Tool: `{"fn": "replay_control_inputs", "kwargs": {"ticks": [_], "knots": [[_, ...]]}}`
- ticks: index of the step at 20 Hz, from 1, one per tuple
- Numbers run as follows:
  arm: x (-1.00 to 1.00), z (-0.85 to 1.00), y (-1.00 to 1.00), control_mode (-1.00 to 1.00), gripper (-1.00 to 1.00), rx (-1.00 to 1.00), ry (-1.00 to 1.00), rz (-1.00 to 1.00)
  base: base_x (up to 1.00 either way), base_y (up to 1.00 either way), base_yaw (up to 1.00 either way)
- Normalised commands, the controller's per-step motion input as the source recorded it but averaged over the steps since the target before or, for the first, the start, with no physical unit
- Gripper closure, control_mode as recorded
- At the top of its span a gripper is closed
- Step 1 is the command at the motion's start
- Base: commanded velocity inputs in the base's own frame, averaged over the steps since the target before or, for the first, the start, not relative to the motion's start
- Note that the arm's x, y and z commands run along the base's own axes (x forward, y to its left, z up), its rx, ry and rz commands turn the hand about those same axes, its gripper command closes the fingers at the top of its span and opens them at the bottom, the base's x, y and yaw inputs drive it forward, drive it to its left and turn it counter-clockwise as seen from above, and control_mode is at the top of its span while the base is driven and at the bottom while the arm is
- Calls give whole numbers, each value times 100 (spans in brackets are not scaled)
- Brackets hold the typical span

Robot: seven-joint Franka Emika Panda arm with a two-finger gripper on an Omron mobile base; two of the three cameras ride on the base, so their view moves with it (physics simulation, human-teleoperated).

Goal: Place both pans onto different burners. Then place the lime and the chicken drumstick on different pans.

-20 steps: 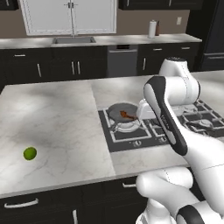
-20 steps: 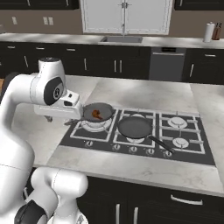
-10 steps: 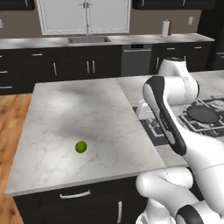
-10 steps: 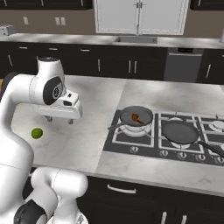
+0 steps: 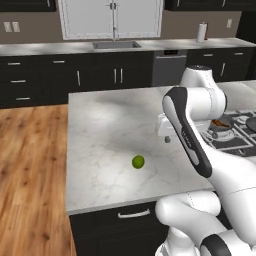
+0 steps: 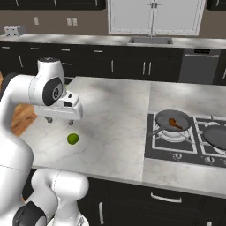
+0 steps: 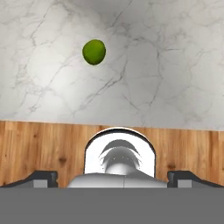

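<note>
The lime (image 5: 138, 161) lies alone on the marble island, toward its front edge. It is also in the right base view as lime (image 6: 73, 139) and in the hand view as lime (image 7: 94, 51). My gripper (image 6: 59, 121) hangs open and empty above the counter, nearer to me than the lime. In the left base view my forearm partly hides the gripper (image 5: 169, 138). The mid-grey pan (image 6: 173, 119) sits at the back left of the cooktop with the chicken drumstick (image 6: 175, 124) in it. The darker pan (image 6: 217, 135) sits on the burner to its right.
The black cooktop (image 6: 176, 148) takes up the right part of the island. Wooden floor (image 5: 30, 165) lies off the island's left edge. A sink (image 5: 116, 45) and a paper towel roll (image 5: 201, 32) are on the back counter, and a toaster (image 6: 14, 30) at its left end.
The base has driven left, so the whole scene slid right in both base views. The cooktop is now at the right edge and the lime lies ahead of and below the still-open gripper.
</note>
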Motion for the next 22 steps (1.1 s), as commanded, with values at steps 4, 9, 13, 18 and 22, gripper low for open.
{"fn": "replay_control_inputs", "kwargs": {"ticks": [4, 9, 13, 18, 22], "knots": [[0, 0, 0, 100, -100, 0, 0, 0, 0, 52, 0], [0, 0, 6, -100, -100, 0, 0, 0, 0, 16, 0], [5, -5, 19, -100, -100, 0, 0, 0, 0, 0, 0], [4, -19, 5, -100, -100, 0, -4, 0, 0, 0, 0], [0, -21, 0, -100, -100, 0, -8, 0, 0, 0, 0]]}}
